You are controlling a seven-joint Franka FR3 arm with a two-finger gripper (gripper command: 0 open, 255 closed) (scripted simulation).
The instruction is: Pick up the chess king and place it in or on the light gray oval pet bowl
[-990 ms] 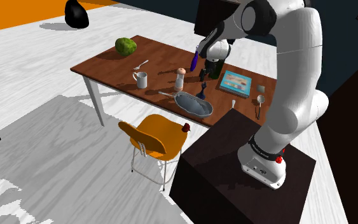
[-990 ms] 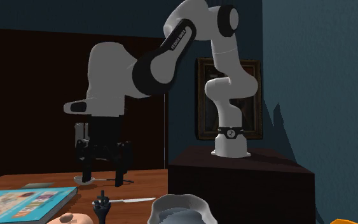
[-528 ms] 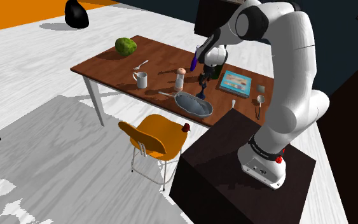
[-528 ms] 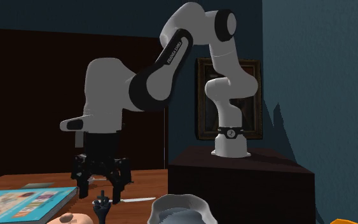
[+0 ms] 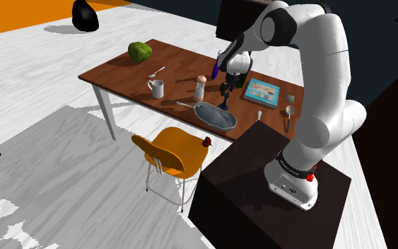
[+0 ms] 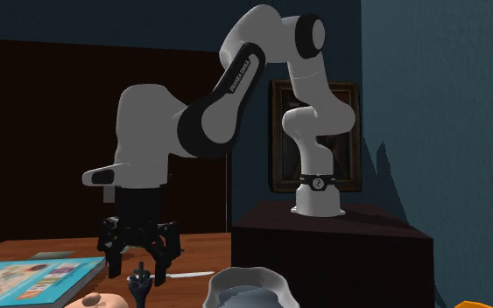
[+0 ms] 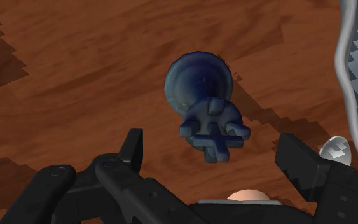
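Reading the second exterior view from its left, we take the chess king (image 6: 138, 283) as the reference. Farthest to the king's left lies the book (image 6: 25, 280). Nearer, on the same side, is the pink-topped shaker (image 6: 91, 301). The king itself stands upright on the tabletop (image 7: 75, 63) and is not yet lifted. Directly above it hangs the claw (image 6: 137, 275), spread wide, with one finger on each side of the king's cross and neither in contact. To the king's right, just beside it, sits the grey oval pet bowl (image 6: 253, 278).

Hazards, as we judge them:

1. **Shallow grip.** The fingertips stand about level with the cross only. Closing here would pinch a narrow, uneven part, and the king could slip or swing out during the lift.
2. **Tipping.** If one finger reaches the king first, the tall piece may topple on its round base.
3. **Collision.** The shaker and the bowl rim both stand near the king. Further descent with the fingers this wide could nudge either one.

Change against the earlier pictures:

- One second ago the claw hung well above the king.
- Half a second ago it had come down to nearly its present height.
- The spread of the claw is unchanged.
- The king, book and bowl have not moved.
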